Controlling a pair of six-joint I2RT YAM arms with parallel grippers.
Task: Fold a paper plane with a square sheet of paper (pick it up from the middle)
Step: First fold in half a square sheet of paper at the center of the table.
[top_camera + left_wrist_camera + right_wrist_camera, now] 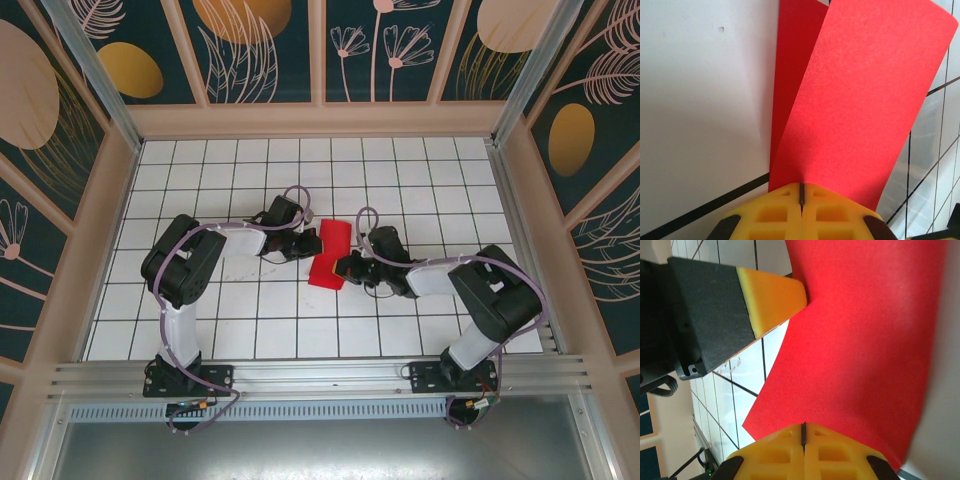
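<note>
Top external — both jaws clamp paper (329, 252), seemingly folded.

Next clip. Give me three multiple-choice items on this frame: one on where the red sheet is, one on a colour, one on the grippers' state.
1. Where is the square sheet of paper?
A) against the far wall
B) at the centre of the table
C) on the near rail

2. What colour are the fingertips?
A) yellow
B) blue
C) white

3. How do the left gripper and right gripper stand?
A) both open
B) one open, one shut
C) both shut on the sheet

Key: B, the top view shows it mid-table; A, both wrist views show yellow fingers; C, each pair meets at a thin seam with the red sheet pinched there.
</note>
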